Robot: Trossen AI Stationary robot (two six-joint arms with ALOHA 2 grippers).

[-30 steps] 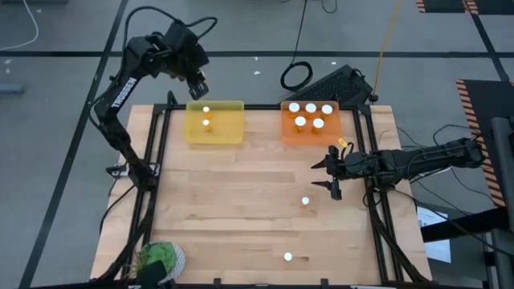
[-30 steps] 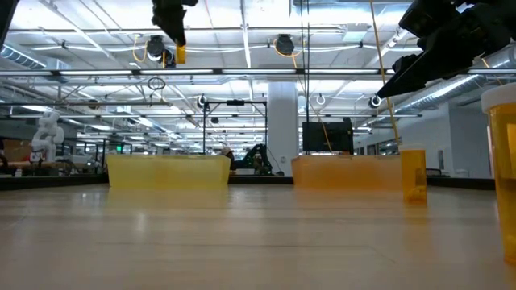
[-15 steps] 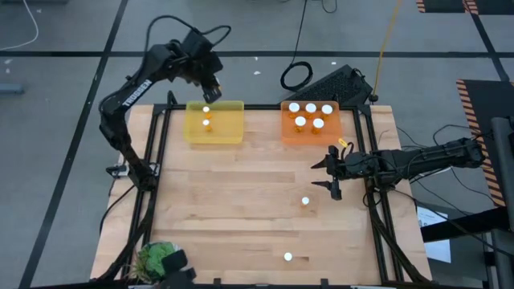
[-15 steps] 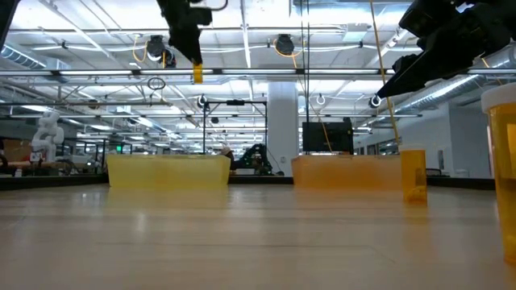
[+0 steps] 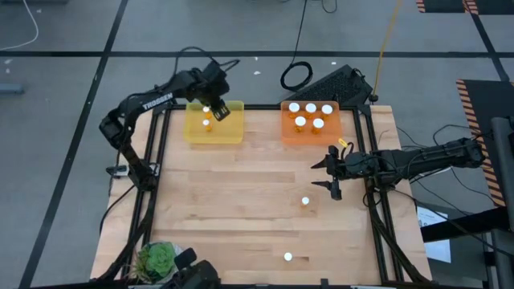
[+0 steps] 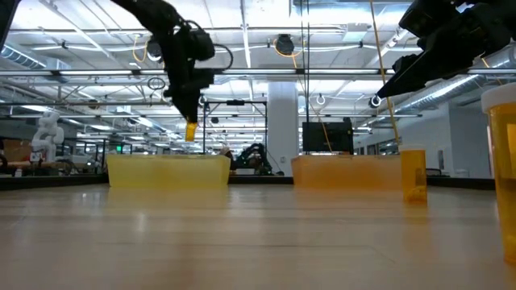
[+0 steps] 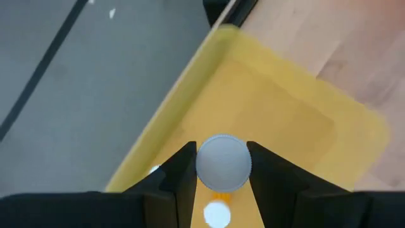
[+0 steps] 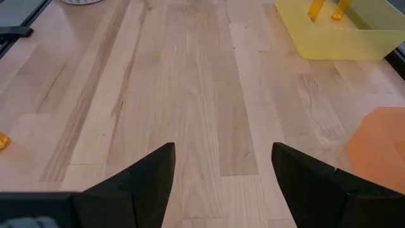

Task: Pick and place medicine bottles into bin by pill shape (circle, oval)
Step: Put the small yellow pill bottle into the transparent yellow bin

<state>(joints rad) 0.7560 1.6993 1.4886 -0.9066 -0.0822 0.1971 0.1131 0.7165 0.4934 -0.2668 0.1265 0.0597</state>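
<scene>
Left gripper [image 5: 215,109] has come down over my yellow bin [image 5: 233,132], fingers closed tight on a medicine bottle [image 7: 223,162] that hangs just above it; I think letting go comes next. Right gripper [image 5: 329,173] waits partly open above the surface [image 5: 241,201]

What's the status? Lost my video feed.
Left gripper shut on a medicine bottle, over the yellow bin. Right gripper open, waiting mid-table. Two bottles loose on the table. Nothing in the way.
</scene>
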